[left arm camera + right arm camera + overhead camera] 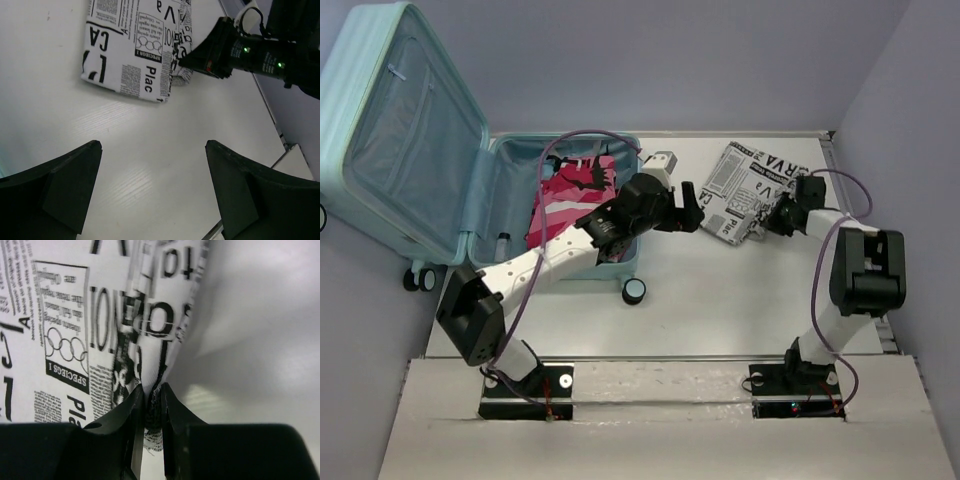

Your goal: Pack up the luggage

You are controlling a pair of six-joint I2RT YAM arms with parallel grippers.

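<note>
The pale aqua luggage [400, 130] lies open at the far left, lid propped up, with a pink, black and white garment [565, 200] in its base. A folded newspaper-print cloth [745, 185] lies on the table at the far right; it also shows in the left wrist view [132, 50] and the right wrist view [75, 330]. My right gripper [153, 397] is shut on the cloth's near edge [770, 222]. My left gripper [152, 145] is open and empty above bare table, between the suitcase and the cloth [688, 208].
A white table [720, 300] carries everything. A caster wheel [634, 291] sticks out at the suitcase's near right corner. A small white camera is mounted on the left gripper. The right arm [250, 52] lies along the table's right edge.
</note>
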